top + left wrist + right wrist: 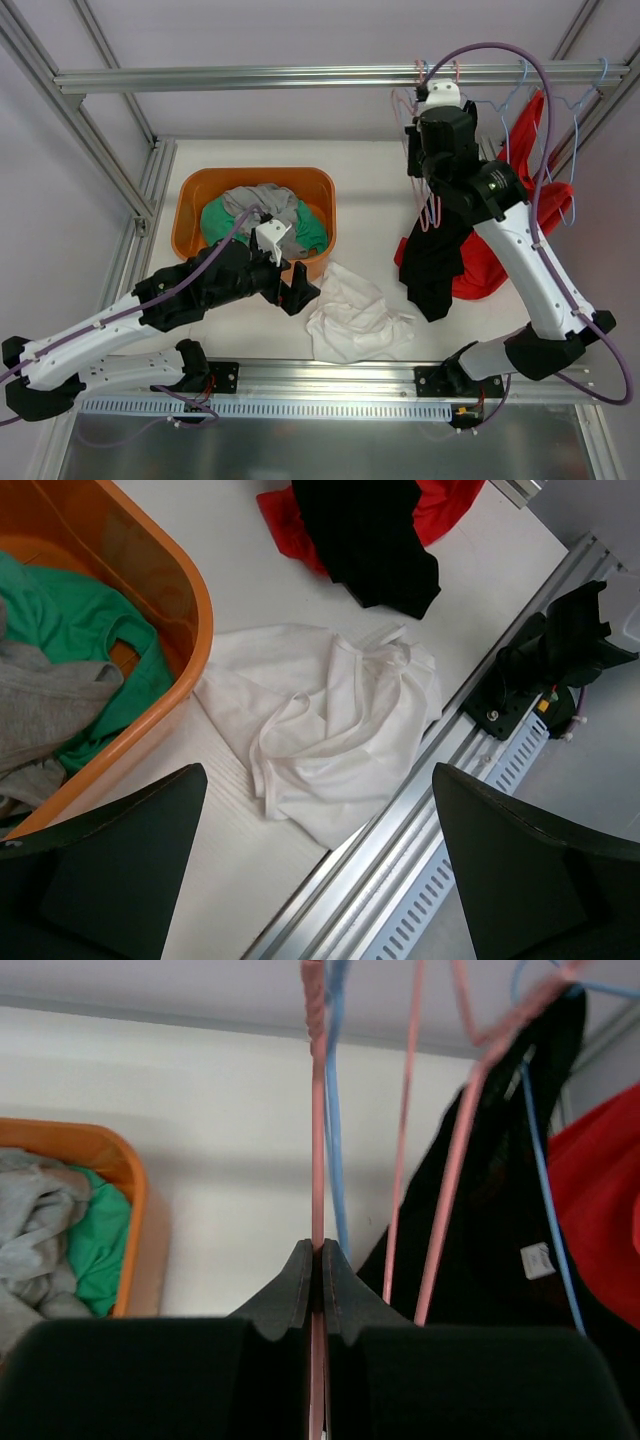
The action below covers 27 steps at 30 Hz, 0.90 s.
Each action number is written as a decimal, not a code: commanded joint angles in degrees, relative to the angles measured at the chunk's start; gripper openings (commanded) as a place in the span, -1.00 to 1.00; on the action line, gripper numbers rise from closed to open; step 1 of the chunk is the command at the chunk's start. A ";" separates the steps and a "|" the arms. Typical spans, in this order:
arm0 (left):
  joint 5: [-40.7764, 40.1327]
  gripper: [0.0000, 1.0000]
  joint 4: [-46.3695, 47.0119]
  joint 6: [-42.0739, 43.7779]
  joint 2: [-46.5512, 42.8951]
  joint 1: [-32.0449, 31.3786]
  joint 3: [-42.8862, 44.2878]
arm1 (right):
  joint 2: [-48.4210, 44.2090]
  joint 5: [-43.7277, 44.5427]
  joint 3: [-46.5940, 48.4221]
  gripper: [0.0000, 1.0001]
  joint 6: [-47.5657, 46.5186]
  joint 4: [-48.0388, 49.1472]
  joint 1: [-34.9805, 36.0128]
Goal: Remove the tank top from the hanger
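The black tank top (pixel 435 262) (pixel 490 1230) hangs from a blue hanger under the rail, and its lower end lies on the table (pixel 375 540). My right gripper (pixel 415 160) (pixel 318 1250) is up at the hangers, shut on a thin wire of a pink hanger (pixel 318 1110) (pixel 428 205) just left of the tank top. This wire does not belong to the hanger carrying the tank top. My left gripper (pixel 298 290) (pixel 318 770) is open and holds nothing, well above the table beside the basket's front right corner.
An orange basket (pixel 190 200) (pixel 185 585) holds green and grey clothes at the back left. A crumpled white garment (pixel 355 315) (pixel 330 730) lies near the front rail. A red garment (pixel 555 200) (pixel 600 1190) hangs on a blue hanger (pixel 590 90) behind the tank top.
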 commanded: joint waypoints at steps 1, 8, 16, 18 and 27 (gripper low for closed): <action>1.48 0.97 1.08 -1.38 0.72 0.08 -0.17 | -5.40 1.39 -4.30 -0.99 4.31 4.10 -4.92; 4.91 0.97 4.15 -3.05 5.99 -0.71 0.09 | -8.67 -0.36 -9.94 -0.99 5.37 7.00 -7.92; 5.09 0.97 8.20 -3.41 11.71 -2.30 -0.61 | -10.77 -7.85 -11.08 -0.99 2.82 9.64 -8.18; 5.27 0.97 9.86 -3.49 13.20 -2.73 -1.23 | -11.22 -7.67 -11.26 -0.71 2.82 9.55 -8.62; 2.90 0.97 12.07 -2.88 24.08 -4.67 -0.97 | -19.38 -15.41 -18.01 0.99 4.40 8.68 -8.28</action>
